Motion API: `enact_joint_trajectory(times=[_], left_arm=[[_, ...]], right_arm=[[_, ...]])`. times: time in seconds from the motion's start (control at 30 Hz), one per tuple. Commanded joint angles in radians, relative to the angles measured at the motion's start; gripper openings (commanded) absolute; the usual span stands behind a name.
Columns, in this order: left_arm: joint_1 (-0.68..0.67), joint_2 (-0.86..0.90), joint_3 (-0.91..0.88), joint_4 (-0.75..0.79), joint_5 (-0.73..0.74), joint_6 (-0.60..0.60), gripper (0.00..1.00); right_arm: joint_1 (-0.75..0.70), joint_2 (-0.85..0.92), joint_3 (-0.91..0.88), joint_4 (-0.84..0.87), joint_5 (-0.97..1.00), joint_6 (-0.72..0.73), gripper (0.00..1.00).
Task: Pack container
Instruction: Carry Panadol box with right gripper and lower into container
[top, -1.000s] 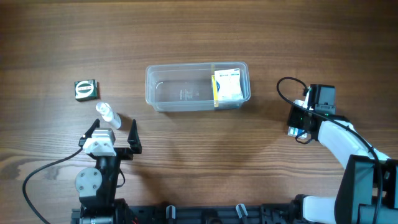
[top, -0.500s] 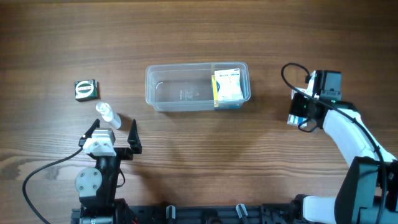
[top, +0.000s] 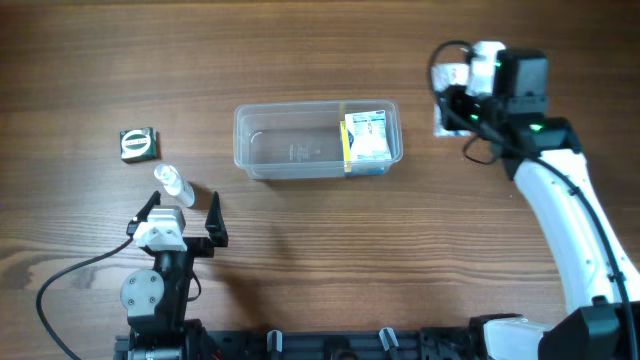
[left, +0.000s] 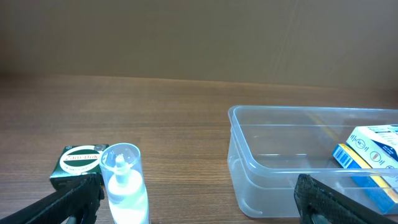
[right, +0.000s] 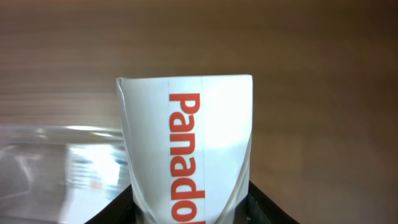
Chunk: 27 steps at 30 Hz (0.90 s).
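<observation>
Right gripper (right: 189, 210) is clamped on a smooth white carton (right: 186, 149) with red lettering. Left gripper (top: 185, 212) is spread wide, holding nothing. Container (top: 275, 150): clear glossy tub with rounded corners, ahead of the left jaws, near the right jaws. Table (top: 320, 260): brown wood grain.

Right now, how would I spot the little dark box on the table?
Start at the clear container mid-table and look left. Two small things sit there; the dark green box is the farther, square with a white oval on top, unlike the clear bottle beside it.
</observation>
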Motion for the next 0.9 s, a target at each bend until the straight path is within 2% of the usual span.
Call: enact_joint_trajectory(times=[0.0, 0.2, 0.37, 0.67, 0.87], left_arm=[[0.006, -0.001, -0.006, 0.001, 0.011, 0.019, 1.0], [0.006, -0.001, -0.006, 0.001, 0.011, 0.019, 1.0], [0.006, -0.001, -0.006, 0.001, 0.011, 0.019, 1.0], [0.006, -0.001, -0.006, 0.001, 0.011, 0.019, 1.0], [0.006, -0.001, -0.006, 0.001, 0.011, 0.019, 1.0]], right_arm=[[0.135, -0.013, 0.028, 0.042, 0.056, -0.12, 0.43], [0.312, 0.002, 0.028, 0.132, 0.15, -0.246, 0.43], [0.411, 0.032, 0.028, 0.218, 0.153, -0.298, 0.43], [0.512, 0.154, 0.028, 0.327, 0.115, -0.383, 0.42], [0.557, 0.233, 0.028, 0.357, 0.114, -0.544, 0.43]])
